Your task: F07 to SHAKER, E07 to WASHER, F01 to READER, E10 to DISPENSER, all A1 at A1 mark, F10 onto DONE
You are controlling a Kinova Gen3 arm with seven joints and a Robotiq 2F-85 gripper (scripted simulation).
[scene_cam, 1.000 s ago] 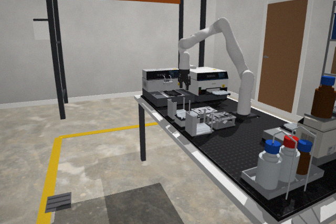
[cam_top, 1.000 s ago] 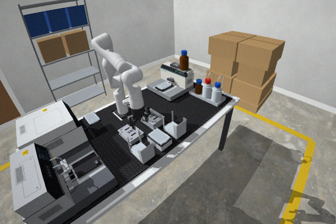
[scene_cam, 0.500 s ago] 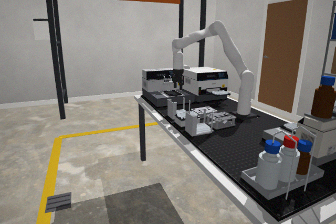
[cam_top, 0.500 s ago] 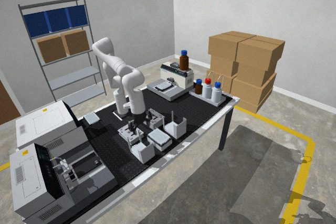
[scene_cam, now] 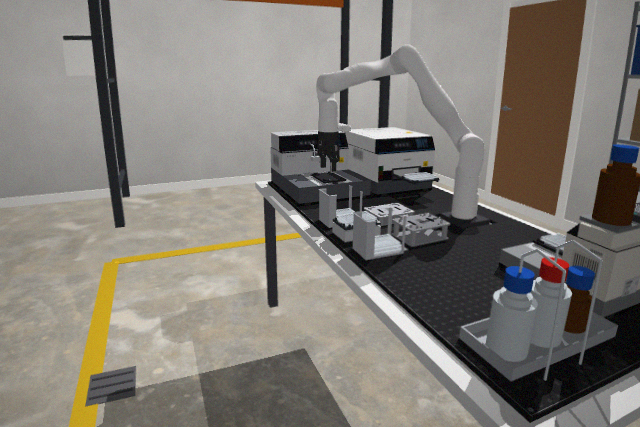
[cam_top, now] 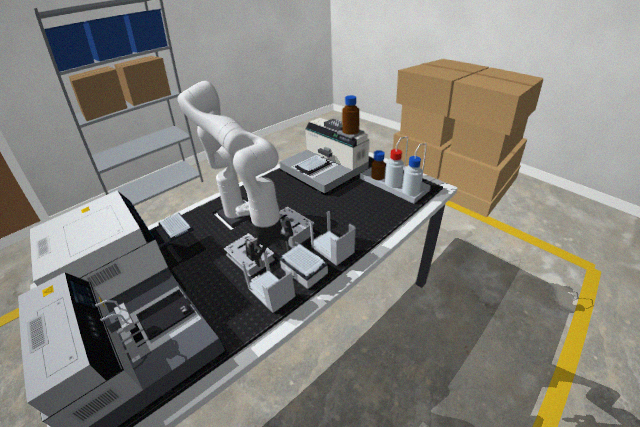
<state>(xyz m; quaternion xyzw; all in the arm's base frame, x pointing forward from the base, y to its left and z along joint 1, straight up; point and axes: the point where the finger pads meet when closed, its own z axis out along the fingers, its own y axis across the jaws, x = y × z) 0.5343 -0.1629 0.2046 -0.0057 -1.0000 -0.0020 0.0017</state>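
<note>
Top view: white jointed arm's foot (cam_top: 227, 200) stands at mid far edge of the black perforated tabletop (cam_top: 361, 207); two grey box instruments (cam_top: 87, 236) fill the left end, w/ a white ribbed well plate (cam_top: 174, 226) on the ledge just right of the rear one. Near front edge, mid: two white open-topped stack racks (cam_top: 272, 290) (cam_top: 336, 245) w/ a pale block carrying a well plate (cam_top: 303, 263) between them, two flat grey nests (cam_top: 242, 250) (cam_top: 297, 223) just behind. Far right corner: grey-white benchtop unit (cam_top: 336, 145) w/ a brown blue-capped bottle (cam_top: 350, 114) on top & a plate (cam_top: 313, 164) on its front platform; a shallow grey tray (cam_top: 421, 195) holding three bottles sits to its right.
</note>
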